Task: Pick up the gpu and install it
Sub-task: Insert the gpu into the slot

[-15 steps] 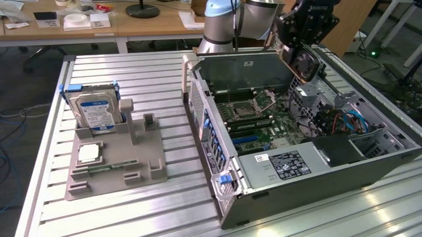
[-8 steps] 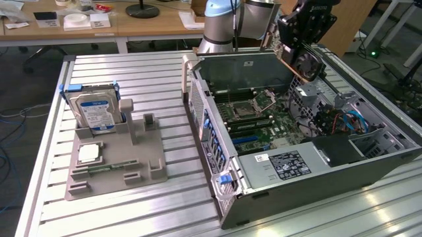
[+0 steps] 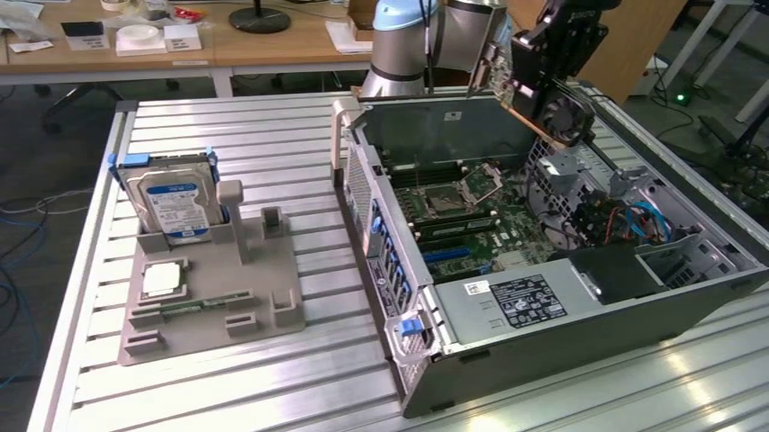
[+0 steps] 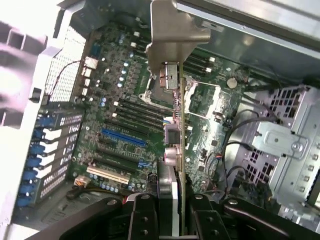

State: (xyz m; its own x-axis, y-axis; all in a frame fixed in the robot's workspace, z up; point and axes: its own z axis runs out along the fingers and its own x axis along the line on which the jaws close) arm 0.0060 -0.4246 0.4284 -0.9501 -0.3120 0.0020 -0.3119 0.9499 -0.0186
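Note:
The gpu [image 3: 538, 90] hangs tilted above the open computer case [image 3: 397, 225], with its black fan [image 3: 565, 115] facing the exterior view's right. My gripper [image 3: 559, 49] is shut on the card's upper end. In the wrist view the gpu [image 4: 179, 125] is seen edge-on between my black fingers [image 4: 142, 212], and its silver bracket [image 4: 172, 30] points away from the camera. Under it lies the green motherboard [image 4: 125, 110] with a blue slot [image 4: 123, 137] and black slots. The card is clear of the board and touches no slot.
A grey fixture tray [image 3: 270, 288] on the slatted metal table holds a silver hard drive [image 3: 175, 205], a processor chip [image 3: 162, 279] and a green memory stick [image 3: 204, 304]. Drive cages and blue cables [image 3: 637, 220] fill the case's right side. Desks stand behind.

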